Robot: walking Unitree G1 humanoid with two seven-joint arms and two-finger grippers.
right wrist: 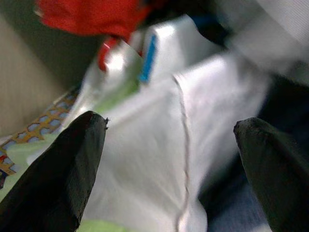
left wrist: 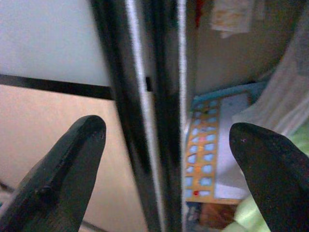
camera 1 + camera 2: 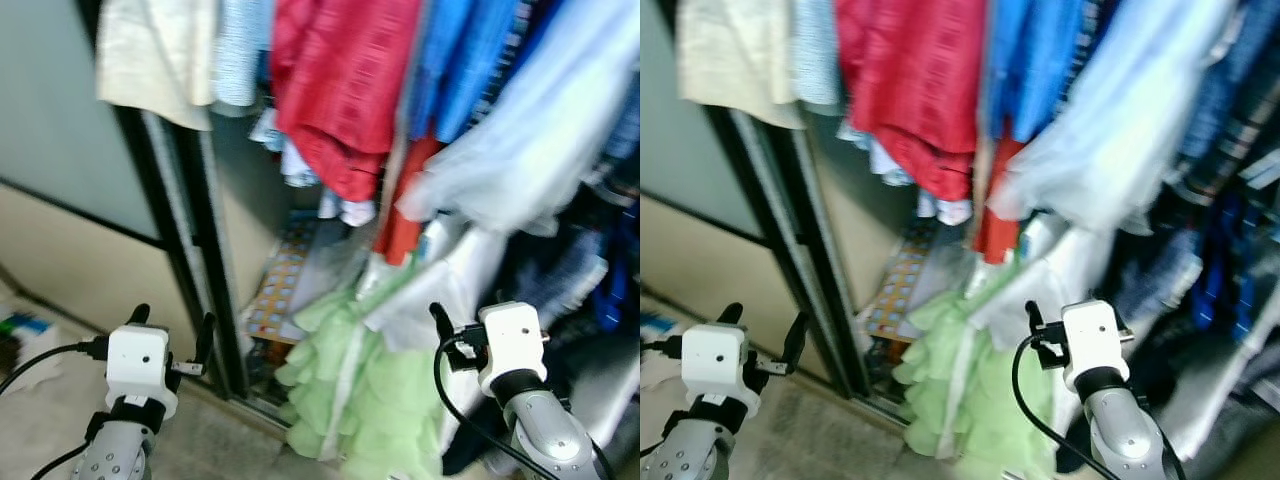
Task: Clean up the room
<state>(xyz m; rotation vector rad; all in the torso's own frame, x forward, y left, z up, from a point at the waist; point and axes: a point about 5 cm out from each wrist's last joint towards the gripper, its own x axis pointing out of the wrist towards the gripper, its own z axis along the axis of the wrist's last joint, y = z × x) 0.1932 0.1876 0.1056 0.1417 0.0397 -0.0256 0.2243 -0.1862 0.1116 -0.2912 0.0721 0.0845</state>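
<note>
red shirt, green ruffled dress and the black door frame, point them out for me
red shirt (image 3: 335, 90), left eye view, middle of the hanging cloth
green ruffled dress (image 3: 370, 400), left eye view, lower ruffles
black door frame (image 2: 140, 121), left wrist view, upright bar between the open left gripper's fingers

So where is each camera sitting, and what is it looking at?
Left eye view: on the head, looking forward and down into a wardrobe with a red garment and a pale green garment; both silver arms show.
Right eye view: beside it, same scene; the left gripper and right gripper show.
Left wrist view: along its two open fingers at the black door frame and a patterned box.
Right wrist view: along its open fingers at white cloth.
Shared: both wrist views catch the patterned box.
</note>
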